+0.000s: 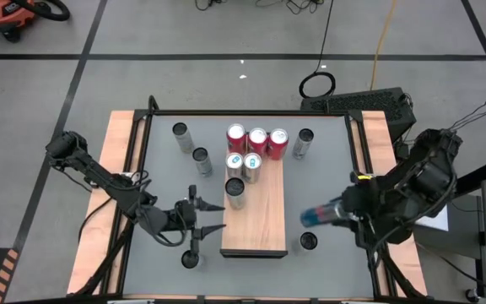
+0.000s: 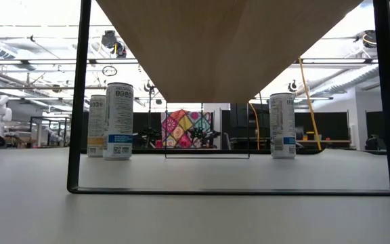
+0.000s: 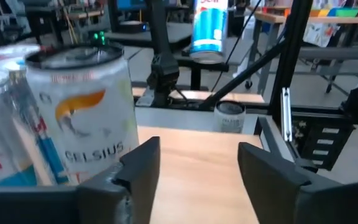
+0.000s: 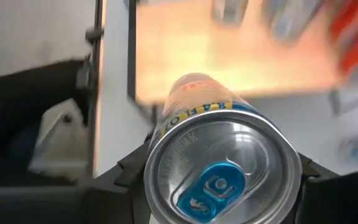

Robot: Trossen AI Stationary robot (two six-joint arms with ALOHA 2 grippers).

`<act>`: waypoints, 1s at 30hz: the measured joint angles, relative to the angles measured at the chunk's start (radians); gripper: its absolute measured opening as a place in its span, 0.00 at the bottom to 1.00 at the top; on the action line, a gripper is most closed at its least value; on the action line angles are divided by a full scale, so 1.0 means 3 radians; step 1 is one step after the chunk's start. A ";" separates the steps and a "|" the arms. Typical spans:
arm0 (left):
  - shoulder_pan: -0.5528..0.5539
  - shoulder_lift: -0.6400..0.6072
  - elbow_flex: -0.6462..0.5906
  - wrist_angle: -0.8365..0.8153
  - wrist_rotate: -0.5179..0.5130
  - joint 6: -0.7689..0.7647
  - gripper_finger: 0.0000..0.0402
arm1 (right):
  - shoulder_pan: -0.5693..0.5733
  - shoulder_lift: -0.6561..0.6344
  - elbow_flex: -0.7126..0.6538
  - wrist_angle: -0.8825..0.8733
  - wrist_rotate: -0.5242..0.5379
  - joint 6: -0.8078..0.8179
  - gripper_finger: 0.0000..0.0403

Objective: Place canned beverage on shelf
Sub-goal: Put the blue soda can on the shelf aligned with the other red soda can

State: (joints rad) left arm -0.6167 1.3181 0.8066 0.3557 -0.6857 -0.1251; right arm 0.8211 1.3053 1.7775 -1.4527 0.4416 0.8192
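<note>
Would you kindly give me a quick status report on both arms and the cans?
Left gripper open beside the shelf, empty. Right gripper shut on a blue can, right of the shelf. Six cans on the shelf; near end bare.

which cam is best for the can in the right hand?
Right wrist view: the can fills the frame, held in the right hand. High view shows it as a blue blur. Left wrist view catches it distantly; low view misses it.

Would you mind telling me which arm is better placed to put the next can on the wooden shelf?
The right: its end effector already grips a blue-tabbed can beside the light-brown wood-grain shelf. The left end effector is open and empty.
</note>
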 joint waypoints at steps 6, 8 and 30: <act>-0.0004 -0.0001 0.0000 0.0437 -0.0001 0.0465 0.68 | -0.0103 0.0137 0.0000 0.0632 0.0377 -0.1110 0.49; -0.0012 -0.0001 0.0000 0.0613 -0.0003 0.0650 0.71 | -0.0137 0.0189 0.0000 0.0849 0.0419 -0.1457 0.48; 0.0036 0.0000 0.0649 0.0350 0.0353 0.1723 0.73 | -0.0257 0.0545 0.0000 0.1637 0.1085 -0.3503 0.48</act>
State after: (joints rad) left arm -0.6058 1.3182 1.0013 0.4608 -0.5797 0.3917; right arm 0.7441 1.4689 1.7775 -0.9616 0.7669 -0.2318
